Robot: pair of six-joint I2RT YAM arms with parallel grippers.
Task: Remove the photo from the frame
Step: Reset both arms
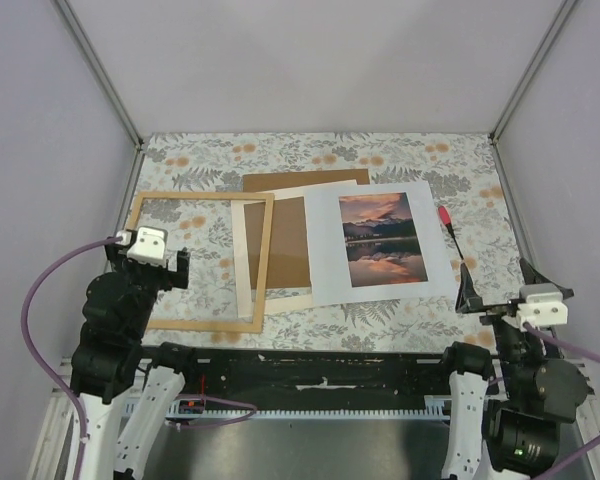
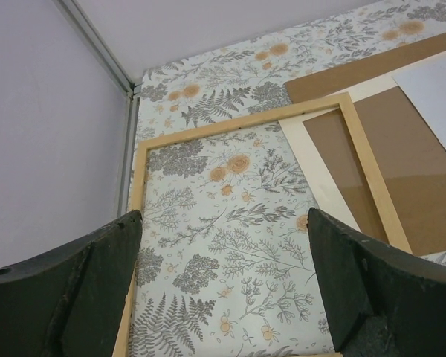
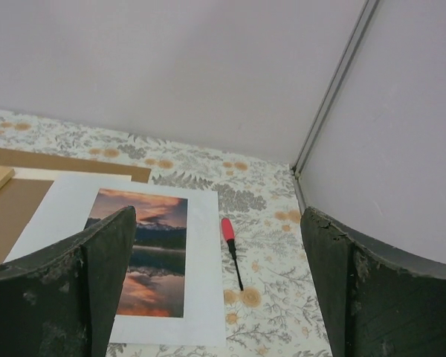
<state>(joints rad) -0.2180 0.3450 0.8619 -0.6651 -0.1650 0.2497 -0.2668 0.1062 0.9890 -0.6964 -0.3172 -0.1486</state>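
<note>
The photo (image 1: 380, 240), a white sheet with an orange sunset scene, lies flat on the table right of centre, apart from the frame; it also shows in the right wrist view (image 3: 145, 260). The light-tan wooden frame (image 1: 264, 250) lies at the left, open, with the tablecloth showing through it; it also shows in the left wrist view (image 2: 372, 178). My left gripper (image 1: 165, 262) is open and empty above the frame's near-left part. My right gripper (image 1: 480, 298) is open and empty, near the table's front right, right of the photo.
A cream mat border (image 1: 242, 262) and a brown backing board (image 1: 292, 240) lie between frame and photo, partly under both. A red-handled screwdriver (image 1: 450, 228) lies right of the photo, seen too in the right wrist view (image 3: 230, 244). Walls close the table's sides and back.
</note>
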